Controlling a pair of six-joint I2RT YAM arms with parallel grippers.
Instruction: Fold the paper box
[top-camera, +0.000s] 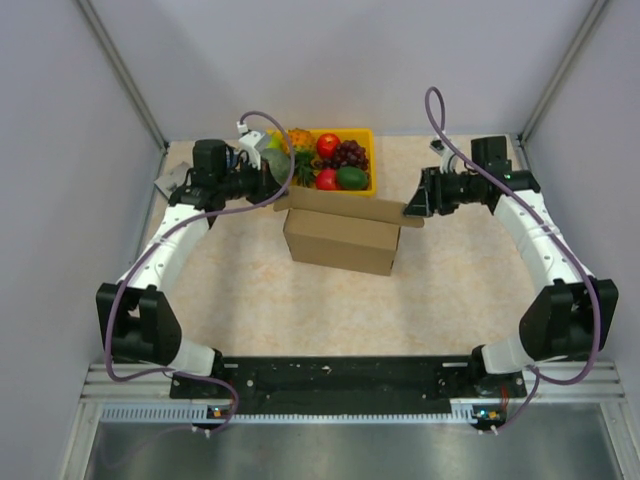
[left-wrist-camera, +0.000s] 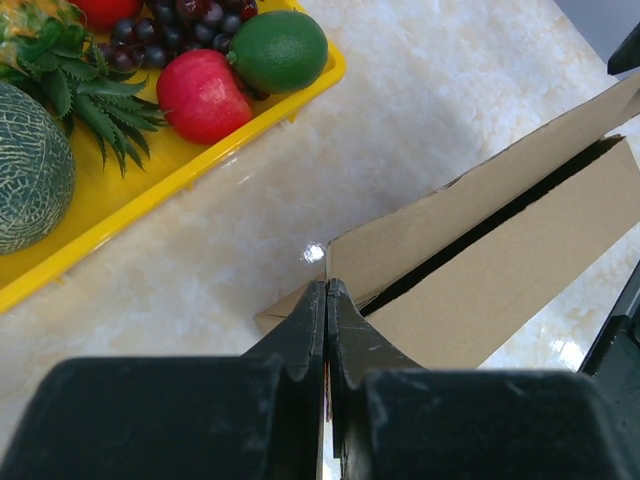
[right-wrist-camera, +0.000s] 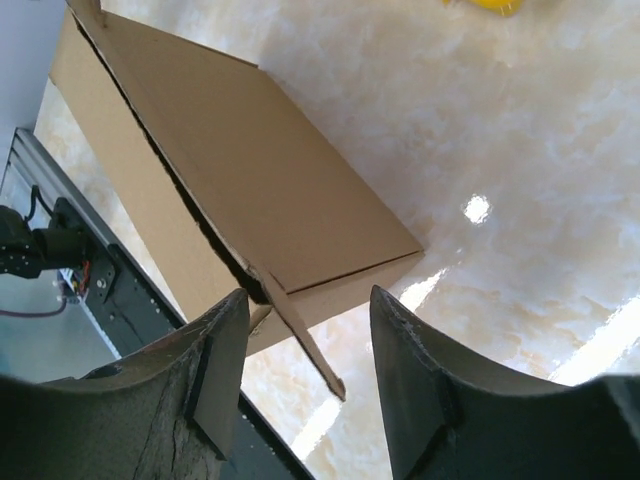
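One paper box (top-camera: 340, 240), one fruit tray (top-camera: 372, 160); left gripper (left-wrist-camera: 327, 295) pressed together, right gripper (right-wrist-camera: 308, 300) spread.

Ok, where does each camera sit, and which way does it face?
Top external: above and behind the robot, looking down on the table; left arm, right arm, paper box and yellow tray show.
Left wrist: on the left arm, looking past the shut left hand at the box's end and the tray.
Right wrist: on the right arm, looking through the open right hand at the box's other end.
Shared: all three see the box.
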